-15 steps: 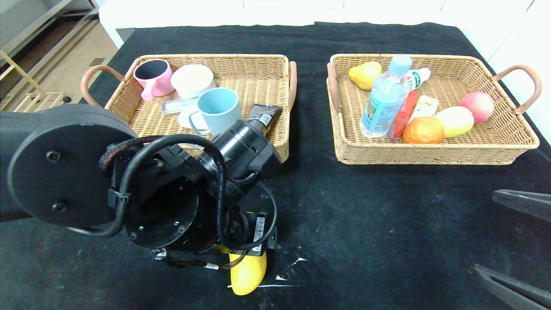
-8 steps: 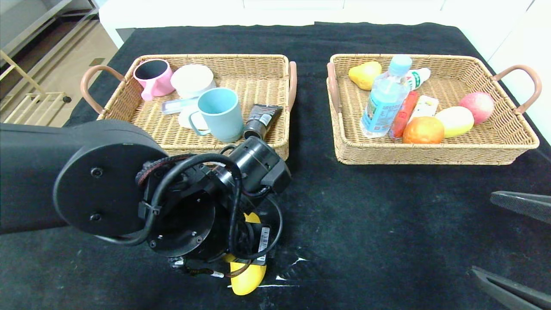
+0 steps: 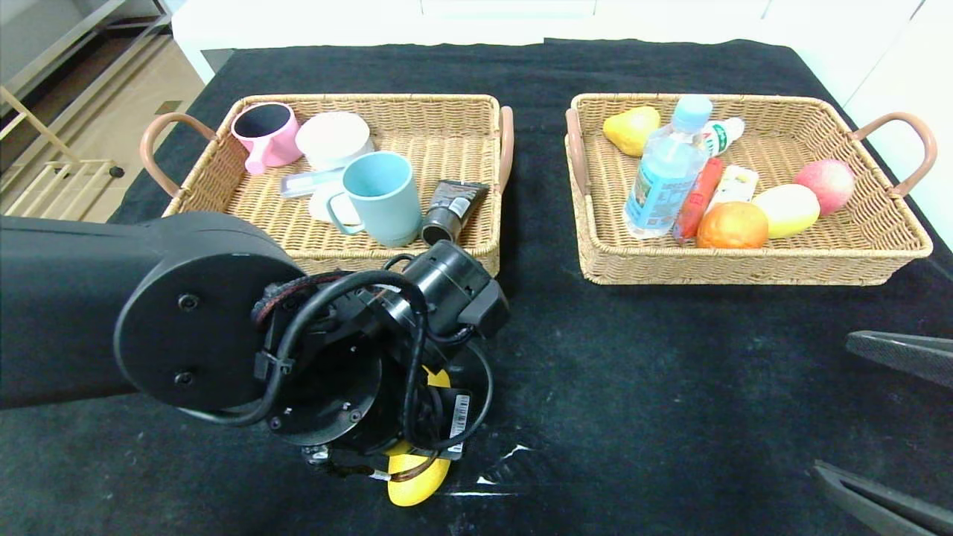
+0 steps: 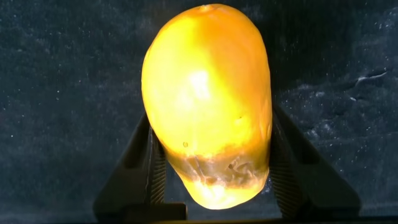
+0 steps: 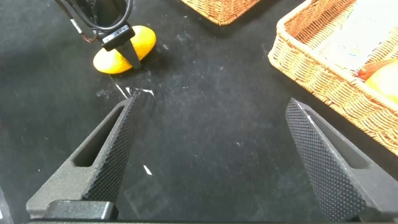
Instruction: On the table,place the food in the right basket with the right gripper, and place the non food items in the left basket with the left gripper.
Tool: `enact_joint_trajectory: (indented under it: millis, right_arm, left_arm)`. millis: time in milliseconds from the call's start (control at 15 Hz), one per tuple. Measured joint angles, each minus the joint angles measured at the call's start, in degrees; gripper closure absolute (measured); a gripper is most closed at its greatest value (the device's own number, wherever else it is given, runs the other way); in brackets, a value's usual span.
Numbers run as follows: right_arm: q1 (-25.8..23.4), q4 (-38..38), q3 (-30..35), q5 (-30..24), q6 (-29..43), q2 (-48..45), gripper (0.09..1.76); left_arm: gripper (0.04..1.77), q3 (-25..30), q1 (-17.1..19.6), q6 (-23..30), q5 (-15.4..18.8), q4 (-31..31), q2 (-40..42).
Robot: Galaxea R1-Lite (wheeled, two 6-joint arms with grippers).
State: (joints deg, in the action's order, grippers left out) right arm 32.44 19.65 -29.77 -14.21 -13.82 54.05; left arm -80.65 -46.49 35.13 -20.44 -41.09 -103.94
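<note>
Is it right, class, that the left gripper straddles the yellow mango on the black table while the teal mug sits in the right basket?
Not quite. The teal mug sits in the left basket, not the right basket; the head view shows this. The rest holds: the left gripper straddles the yellow mango on the table.

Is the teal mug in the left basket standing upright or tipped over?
Upright. The teal mug stands in the left basket, its open mouth facing up, base on the wicker.
</note>
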Motion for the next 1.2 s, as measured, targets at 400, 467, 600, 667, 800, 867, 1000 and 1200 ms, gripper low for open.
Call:
enact_joint_trajectory:
  millis: [400, 467, 600, 667, 800, 867, 1000, 1200]
  right_arm:
    - [0.0, 0.0, 0.0, 0.0, 0.0, 0.0, 0.14]
    - [0.0, 0.0, 0.0, 0.0, 0.0, 0.0, 0.14]
    - [0.0, 0.0, 0.0, 0.2, -0.1, 0.0, 0.14]
    - [0.0, 0.0, 0.2, 0.2, -0.7, 0.0, 0.14]
    - [0.0, 0.0, 0.3, 0.2, -1.0, 0.0, 0.14]
    - [0.0, 0.0, 0.3, 0.2, -1.0, 0.0, 0.14]
    - [0.0, 0.0, 0.3, 0.2, -1.0, 0.0, 0.14]
    - [-0.3, 0.2, -0.1, 0.6, -0.9, 0.4, 0.14]
  left_arm:
    - [0.85, 0.5, 0.0, 0.1, -0.1, 0.1, 0.0]
    - [0.85, 0.5, 0.0, 0.1, -0.2, 0.0, 0.2]
    - [0.85, 0.7, -0.1, -0.5, -0.1, -0.3, 1.0]
    - [0.85, 0.7, -0.4, -0.5, 0.2, -0.2, 1.6]
    - [0.86, 0.6, -0.9, -0.8, 2.2, 0.3, 3.5]
    - [0.86, 0.4, -1.1, -1.2, 4.2, 1.0, 4.6]
    - [0.86, 0.3, -2.1, -2.4, 7.5, 4.6, 6.9]
    - [0.86, 0.1, -3.3, -4.1, 9.8, 11.4, 7.9]
